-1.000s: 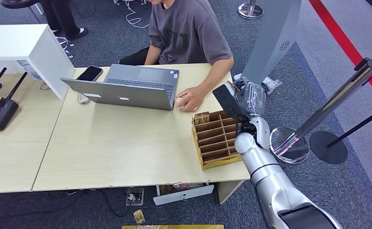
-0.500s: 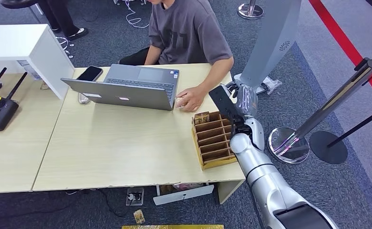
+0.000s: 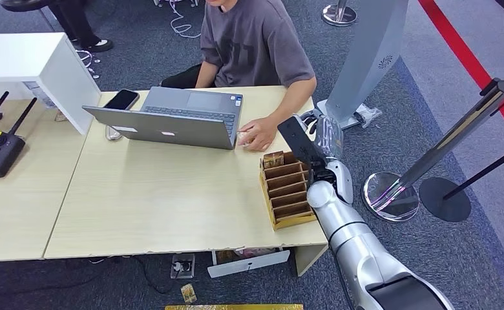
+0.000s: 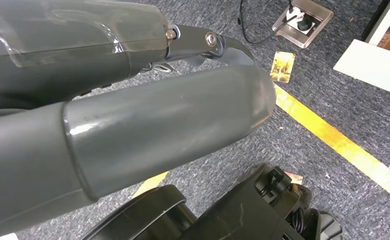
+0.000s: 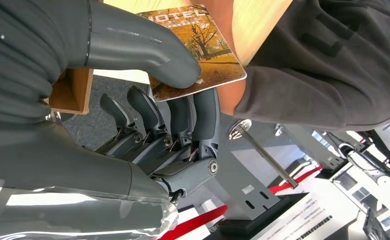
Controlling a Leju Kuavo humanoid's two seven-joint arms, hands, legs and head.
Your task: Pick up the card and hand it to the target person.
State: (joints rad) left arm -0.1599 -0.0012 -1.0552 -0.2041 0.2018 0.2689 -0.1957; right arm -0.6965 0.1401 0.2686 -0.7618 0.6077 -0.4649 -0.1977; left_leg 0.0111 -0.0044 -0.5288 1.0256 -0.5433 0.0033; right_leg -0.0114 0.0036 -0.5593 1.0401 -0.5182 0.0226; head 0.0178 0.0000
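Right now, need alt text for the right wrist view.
The robot's right hand pinches a hotel card printed with autumn trees between its thumb and fingers. Just beyond the card are a seated person's arm in a grey sleeve, a pale wooden table edge and a corner of a wooden organizer.

Card just inside the upper frame edge, lettering partly covered by the right hand's thumb, person's head cropped at top of head view, left hand's fingers hidden.

Card with an autumn-tree picture bore the word "HOTEL" along its edge, first letter partly hidden, no other text was legible
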